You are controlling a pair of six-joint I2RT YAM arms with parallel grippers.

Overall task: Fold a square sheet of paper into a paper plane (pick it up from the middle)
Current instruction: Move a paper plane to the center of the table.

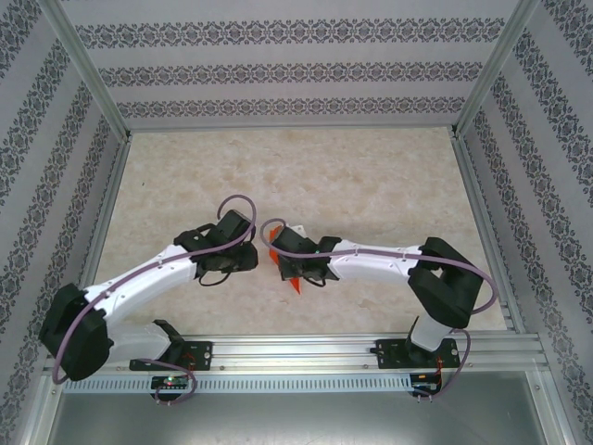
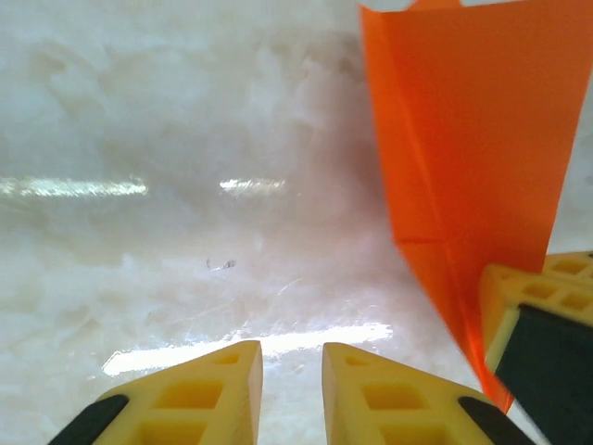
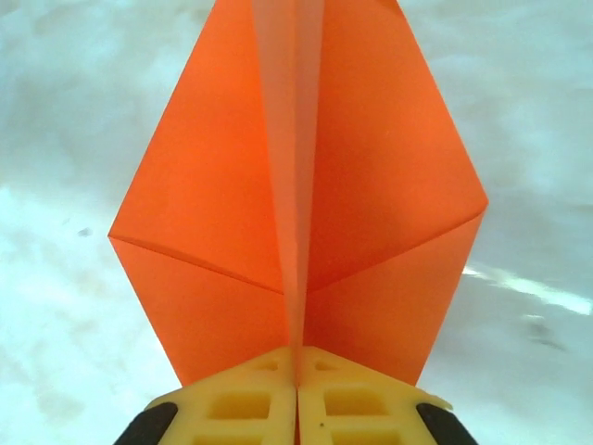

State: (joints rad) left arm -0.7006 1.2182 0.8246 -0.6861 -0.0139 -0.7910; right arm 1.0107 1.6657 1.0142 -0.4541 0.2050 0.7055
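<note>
The square sheet of paper is folded into the orange paper plane [image 3: 296,204], with two wings spread to either side of a raised centre crease. My right gripper [image 3: 296,380] is shut on that crease at the near end, holding the plane above the table. From the top, orange corners of the plane [image 1: 295,284] stick out under the right gripper [image 1: 283,265]. My left gripper [image 2: 292,371] is open with nothing between its fingers, just left of the plane [image 2: 473,158]. A right fingertip [image 2: 519,297] shows beside the paper. From the top, the left gripper [image 1: 252,252] sits close to the right one.
The pale marble-patterned tabletop [image 1: 371,185] stretches behind both arms. Patterned walls with an aluminium frame [image 1: 93,74] enclose it on three sides. A metal rail [image 1: 306,352] runs along the near edge at the arm bases.
</note>
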